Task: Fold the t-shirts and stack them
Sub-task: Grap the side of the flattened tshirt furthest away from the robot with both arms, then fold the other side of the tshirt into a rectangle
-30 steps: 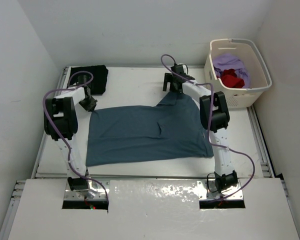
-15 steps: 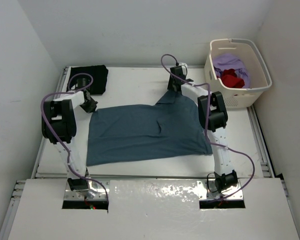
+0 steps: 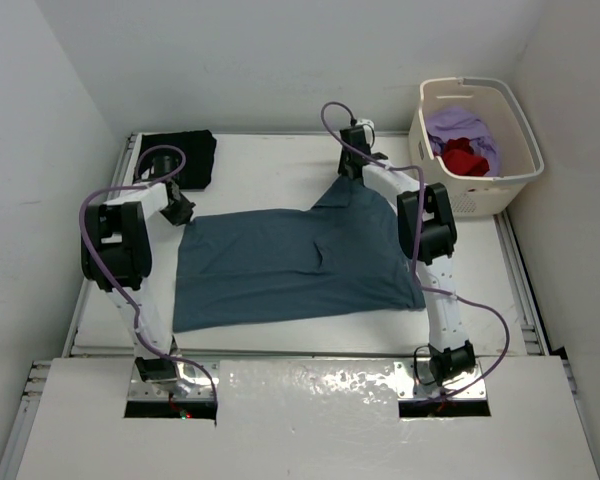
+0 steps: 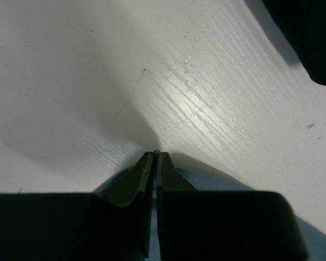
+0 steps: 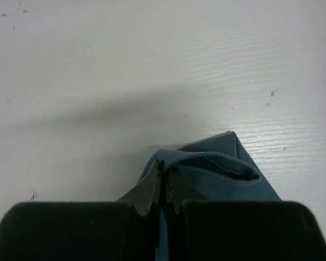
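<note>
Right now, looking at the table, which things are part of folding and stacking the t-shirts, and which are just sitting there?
Part of the job:
- teal-blue t-shirt, spread on the table
- black t-shirt, far left corner
- lavender t-shirt and red t-shirt, both in the laundry basket

Just there:
- the laundry basket itself
- the table

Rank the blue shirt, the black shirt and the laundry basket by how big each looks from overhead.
1. teal-blue shirt, spread flat
2. laundry basket; it stands taller, nearer the camera, which may flatter it
3. black shirt, folded
</note>
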### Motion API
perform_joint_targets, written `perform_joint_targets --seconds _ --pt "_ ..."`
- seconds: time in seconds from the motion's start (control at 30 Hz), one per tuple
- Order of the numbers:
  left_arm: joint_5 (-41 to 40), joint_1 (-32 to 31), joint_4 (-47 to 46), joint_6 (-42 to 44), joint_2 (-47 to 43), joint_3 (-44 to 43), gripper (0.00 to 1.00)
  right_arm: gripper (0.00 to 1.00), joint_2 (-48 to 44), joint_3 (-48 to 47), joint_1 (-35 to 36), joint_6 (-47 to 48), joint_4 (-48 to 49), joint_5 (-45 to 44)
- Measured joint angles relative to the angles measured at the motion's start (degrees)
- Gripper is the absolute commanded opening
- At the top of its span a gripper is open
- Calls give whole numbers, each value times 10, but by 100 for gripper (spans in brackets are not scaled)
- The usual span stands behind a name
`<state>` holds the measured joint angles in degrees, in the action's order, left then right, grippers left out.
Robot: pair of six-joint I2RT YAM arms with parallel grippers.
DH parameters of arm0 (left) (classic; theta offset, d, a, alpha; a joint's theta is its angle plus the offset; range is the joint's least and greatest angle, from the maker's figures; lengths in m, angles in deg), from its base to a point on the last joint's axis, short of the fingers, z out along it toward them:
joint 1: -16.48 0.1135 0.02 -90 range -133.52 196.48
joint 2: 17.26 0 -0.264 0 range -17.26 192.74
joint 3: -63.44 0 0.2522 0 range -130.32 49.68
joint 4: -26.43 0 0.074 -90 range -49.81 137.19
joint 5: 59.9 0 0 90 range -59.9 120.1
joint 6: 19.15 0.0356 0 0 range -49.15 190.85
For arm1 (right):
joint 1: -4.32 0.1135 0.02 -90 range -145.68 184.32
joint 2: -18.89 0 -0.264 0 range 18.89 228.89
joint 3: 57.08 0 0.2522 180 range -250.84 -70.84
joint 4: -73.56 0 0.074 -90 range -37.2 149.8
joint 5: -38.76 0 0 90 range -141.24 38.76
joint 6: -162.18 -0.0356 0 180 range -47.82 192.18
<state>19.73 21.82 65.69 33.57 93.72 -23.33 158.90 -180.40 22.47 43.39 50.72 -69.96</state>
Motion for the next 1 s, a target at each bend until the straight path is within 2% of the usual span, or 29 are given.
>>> perform_joint_targets --seconds 0.2,0.27,0.53,0.73,1.0 --pt "-1 0 2 6 -8 0 0 0 -4 2 1 9 -2 -2" --pt "-1 -1 1 8 -18 2 0 0 -31 39 1 15 -2 -4" --pt "3 -2 1 8 -105 65 0 0 -303 316 4 20 35 -41" --pt "3 -9 7 8 -170 110 0 0 -479 456 5 13 38 -62" --pt "0 -17 18 0 -219 170 0 0 -644 594 14 -27 -47 -67"
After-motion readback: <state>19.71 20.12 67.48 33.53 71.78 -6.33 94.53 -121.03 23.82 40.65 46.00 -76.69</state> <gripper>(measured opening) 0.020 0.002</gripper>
